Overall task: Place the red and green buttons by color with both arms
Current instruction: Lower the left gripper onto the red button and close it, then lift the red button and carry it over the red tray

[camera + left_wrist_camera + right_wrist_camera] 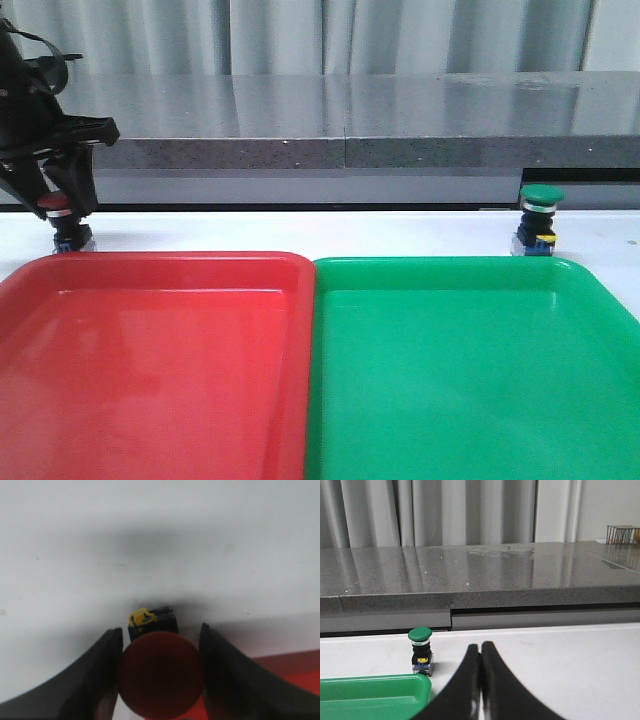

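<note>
In the front view we see the left arm's black two-fingered end effector (62,212) down at the white table (300,232), its fingers on either side of the small push-button with the dark red mushroom cap (55,204). That button stands upright on the table just behind the far rim of the large flat red plastic tray (150,350). The large flat green plastic tray (470,360) touches the red tray's side. Well away from this end effector, the small push-button with the green mushroom cap (540,215) stands upright on the table just behind the green tray's far rim. The right end effector does not show here.

In the left wrist view, the left end effector (161,667) is closing on the red button (160,675): the fingers (107,680) are on either side of the cap. Its black body with a yellow clip shows just beyond the cap, over the white table (160,540). A strip of the red tray (285,665) shows beside one finger.

In the right wrist view, the right end effector (480,652) has its fingers together, holding nothing. The green button (420,649) stands apart from it, near but untouched, at the corner of the green tray (370,695) on the table (560,655).
</note>
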`<control>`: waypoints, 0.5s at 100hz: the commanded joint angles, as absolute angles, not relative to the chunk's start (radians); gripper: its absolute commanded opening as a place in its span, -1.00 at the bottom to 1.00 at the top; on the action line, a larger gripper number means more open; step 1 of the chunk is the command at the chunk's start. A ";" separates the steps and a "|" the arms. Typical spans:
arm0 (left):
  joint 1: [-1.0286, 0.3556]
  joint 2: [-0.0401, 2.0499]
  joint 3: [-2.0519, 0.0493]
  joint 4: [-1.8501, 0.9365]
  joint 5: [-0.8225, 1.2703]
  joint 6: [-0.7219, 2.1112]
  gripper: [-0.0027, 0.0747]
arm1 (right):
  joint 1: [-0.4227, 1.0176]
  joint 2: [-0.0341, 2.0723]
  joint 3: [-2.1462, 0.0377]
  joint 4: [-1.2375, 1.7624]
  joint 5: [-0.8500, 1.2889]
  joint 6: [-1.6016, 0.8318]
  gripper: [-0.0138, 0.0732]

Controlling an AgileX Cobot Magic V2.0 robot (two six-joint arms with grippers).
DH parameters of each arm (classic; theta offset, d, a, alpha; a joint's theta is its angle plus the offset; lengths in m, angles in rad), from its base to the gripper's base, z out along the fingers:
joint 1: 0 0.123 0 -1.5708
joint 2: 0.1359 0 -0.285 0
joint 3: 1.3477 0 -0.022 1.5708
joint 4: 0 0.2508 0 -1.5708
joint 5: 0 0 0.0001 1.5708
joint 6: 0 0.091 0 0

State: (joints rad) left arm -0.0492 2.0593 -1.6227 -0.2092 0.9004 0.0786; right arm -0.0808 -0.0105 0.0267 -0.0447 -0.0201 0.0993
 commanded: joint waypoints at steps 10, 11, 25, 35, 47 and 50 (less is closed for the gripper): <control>-0.049 2.010 -1.655 -0.226 0.873 0.080 -0.66 | -0.086 -0.033 0.009 -0.053 -0.093 0.101 -0.83; -0.049 2.010 -1.655 -0.226 0.873 0.080 -0.69 | -0.086 -0.033 0.009 -0.053 -0.093 0.101 -0.83; -0.049 2.010 -1.655 -0.228 0.913 0.082 -0.83 | -0.086 -0.033 0.009 -0.053 -0.093 0.101 -0.83; -0.049 2.002 -1.655 -0.232 0.918 0.072 -0.83 | -0.086 -0.033 0.009 -0.053 -0.093 0.101 -0.83; -0.049 1.949 -1.655 -0.225 0.883 0.017 -0.83 | -0.086 -0.033 0.009 -0.053 -0.093 0.101 -0.83; -0.049 1.937 -1.655 -0.222 0.874 0.010 -0.83 | -0.086 -0.033 0.009 -0.053 -0.093 0.101 -0.83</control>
State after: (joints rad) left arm -0.0492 2.0471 -1.6256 -0.2117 0.9197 0.0470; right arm -0.0808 -0.0105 0.0267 -0.0447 -0.0201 0.0993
